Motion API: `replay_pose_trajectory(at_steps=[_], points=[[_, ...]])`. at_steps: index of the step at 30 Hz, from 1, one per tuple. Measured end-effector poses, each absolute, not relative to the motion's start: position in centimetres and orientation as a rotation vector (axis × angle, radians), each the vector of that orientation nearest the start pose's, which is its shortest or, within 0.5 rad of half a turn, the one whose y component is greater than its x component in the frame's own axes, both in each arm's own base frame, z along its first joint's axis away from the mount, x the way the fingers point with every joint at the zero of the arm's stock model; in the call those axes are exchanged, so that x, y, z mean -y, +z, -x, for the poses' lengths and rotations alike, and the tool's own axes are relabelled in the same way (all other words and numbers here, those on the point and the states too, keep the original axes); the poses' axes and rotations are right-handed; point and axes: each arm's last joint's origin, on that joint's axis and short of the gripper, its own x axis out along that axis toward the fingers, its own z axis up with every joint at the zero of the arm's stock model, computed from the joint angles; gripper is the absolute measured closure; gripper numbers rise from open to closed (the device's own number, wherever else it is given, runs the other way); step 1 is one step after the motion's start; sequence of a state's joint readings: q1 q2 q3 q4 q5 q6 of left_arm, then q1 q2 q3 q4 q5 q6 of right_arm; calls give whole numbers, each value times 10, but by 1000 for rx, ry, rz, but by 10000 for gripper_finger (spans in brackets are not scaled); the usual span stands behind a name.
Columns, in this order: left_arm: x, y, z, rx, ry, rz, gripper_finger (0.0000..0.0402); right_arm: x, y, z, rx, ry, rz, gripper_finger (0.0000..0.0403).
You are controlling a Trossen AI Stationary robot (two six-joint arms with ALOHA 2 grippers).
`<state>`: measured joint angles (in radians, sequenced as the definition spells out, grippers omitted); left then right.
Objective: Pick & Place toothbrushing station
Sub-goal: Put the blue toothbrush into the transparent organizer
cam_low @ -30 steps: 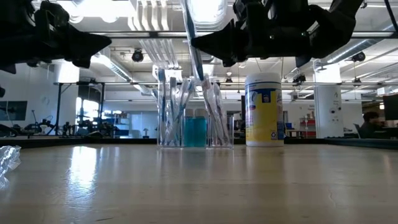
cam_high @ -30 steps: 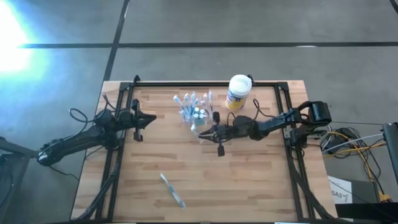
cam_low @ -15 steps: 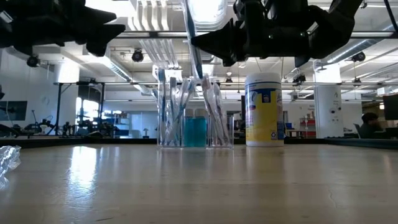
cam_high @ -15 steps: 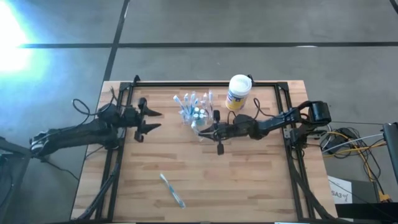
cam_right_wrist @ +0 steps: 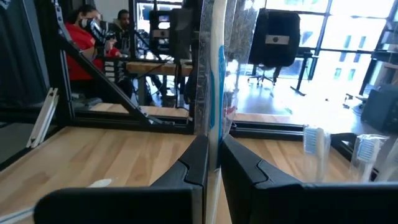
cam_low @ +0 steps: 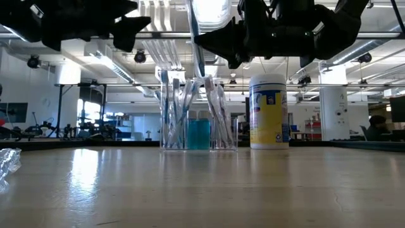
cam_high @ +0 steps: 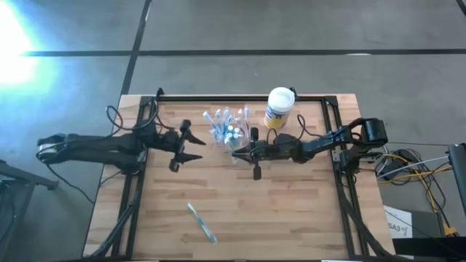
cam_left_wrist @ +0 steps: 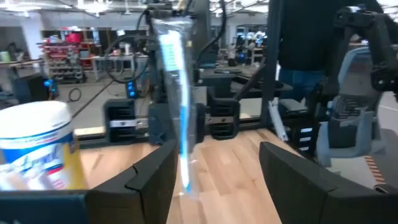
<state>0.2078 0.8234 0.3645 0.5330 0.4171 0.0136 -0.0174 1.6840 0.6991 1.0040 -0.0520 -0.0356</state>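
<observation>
The toothbrushing station (cam_high: 228, 135) is a clear holder with several toothbrushes and blue-topped items standing in it; it rests on the table's far middle (cam_low: 198, 130). My right gripper (cam_high: 234, 153) is just to its right, shut on a wrapped toothbrush (cam_right_wrist: 211, 81). That brush stands upright over the holder (cam_low: 197, 44). My left gripper (cam_high: 195, 148) hangs open to the left of the station, pointing level at it (cam_left_wrist: 217, 168), and touches nothing. My right gripper pinches the wrapped toothbrush about the middle of its length (cam_right_wrist: 212, 140) between its two fingers (cam_right_wrist: 193, 165). The fingers come level from the table's right and lie across the brush. It stands upright, clear of the table, its lower end (cam_low: 205, 77) at the holder's top; I cannot tell whether the two touch.
A white canister (cam_high: 279, 108) with a yellow and blue label stands right of the station at the far edge. Another wrapped toothbrush (cam_high: 202, 222) lies on the near middle of the table. A black frame (cam_high: 240, 98) rims the table.
My left gripper has moved toward the table's right, toward the station, and risen. It has opened on the way. The right gripper and its toothbrush have kept still.
</observation>
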Motion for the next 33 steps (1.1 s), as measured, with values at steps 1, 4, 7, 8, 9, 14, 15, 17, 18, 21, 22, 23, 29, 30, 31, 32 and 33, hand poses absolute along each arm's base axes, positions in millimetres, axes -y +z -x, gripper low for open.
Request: replay_pose_trajectory(at_steps=[1, 4, 7, 8, 9, 14, 15, 17, 18, 21, 22, 23, 29, 30, 31, 32, 33], points=[[-25, 250, -183, 80, -218, -36, 170, 4, 197, -332, 21, 33, 33, 380], [-24, 253, -191, 86, -206, -18, 170, 3, 197, -332, 21, 35, 35, 380], [-28, 255, -199, 79, -146, 6, 170, 3, 197, -332, 25, 36, 54, 380], [-29, 254, -203, 68, -131, 11, 170, 3, 197, -332, 24, 36, 62, 380], [-30, 254, -206, 59, -120, 14, 170, 3, 197, -332, 22, 36, 67, 380], [-33, 256, -221, 35, -106, 26, 170, 3, 197, -332, 24, 36, 67, 380], [-33, 257, -225, 29, -106, 27, 170, 3, 197, -332, 24, 36, 67, 380], [-34, 257, -231, 20, -105, 30, 170, 3, 197, -332, 25, 35, 65, 380], [-35, 258, -234, 18, -105, 30, 170, 3, 197, -332, 25, 34, 64, 380], [-37, 257, -243, 1, -106, 34, 170, 3, 197, -332, 28, 15, 60, 380], [-37, 258, -245, -2, -106, 35, 170, 3, 198, -332, 29, 11, 60, 380], [-37, 258, -248, -5, -107, 35, 170, 3, 198, -332, 30, 11, 60, 380], [-39, 257, -263, -23, -123, 40, 170, 3, 198, -332, 33, 8, 60, 380], [-39, 257, -265, -23, -130, 39, 170, 3, 198, -332, 33, 6, 60, 380], [-38, 257, -267, -25, -142, 40, 170, 3, 198, -332, 33, 0, 60, 380], [-38, 257, -269, -25, -154, 40, 170, 3, 198, -332, 32, -9, 60, 380], [-38, 257, -270, -25, -164, 40, 170, 4, 198, -332, 32, -12, 60, 380]])
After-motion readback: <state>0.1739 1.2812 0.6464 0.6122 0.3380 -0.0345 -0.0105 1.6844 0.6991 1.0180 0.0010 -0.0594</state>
